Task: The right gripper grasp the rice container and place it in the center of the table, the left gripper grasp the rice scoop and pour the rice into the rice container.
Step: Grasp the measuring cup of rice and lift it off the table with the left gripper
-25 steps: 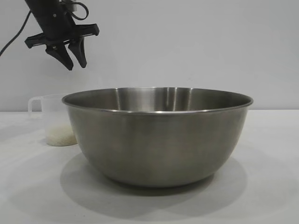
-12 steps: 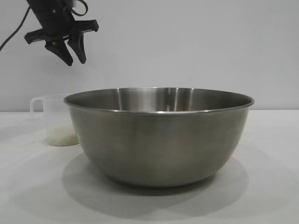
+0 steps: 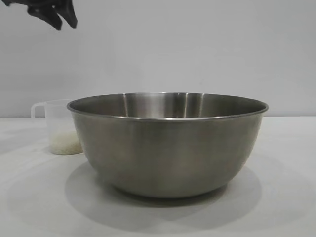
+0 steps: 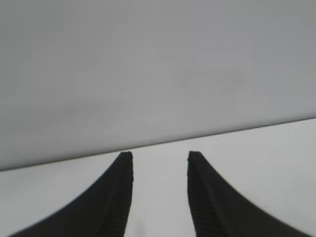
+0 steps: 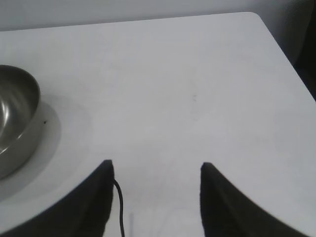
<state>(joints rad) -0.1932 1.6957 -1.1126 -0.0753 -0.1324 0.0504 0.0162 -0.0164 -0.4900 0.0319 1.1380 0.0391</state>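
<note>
Steel round brushed mixing bowl (image 3: pixel 168 143) sits mid-bench (image 3: pixel 286 197), ready to receive; translucent plastic scoop (image 3: pixel 58 129) of white rice (image 3: pixel 65 144) waits beside it, ungrasped. Both black grippers, left (image 4: pixel 159 163) and right (image 5: pixel 155 170), hold spread, empty jaws.

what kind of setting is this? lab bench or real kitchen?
Most likely a lab or test bench, not a kitchen. A plain white table stands against a bare grey wall, holding only a steel rice container and a clear rice scoop with some rice. The left gripper hangs overhead.

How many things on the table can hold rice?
2. The big steel bowl sits in the middle of the table; the small plastic cup stands behind its left side, partly hidden.
</note>
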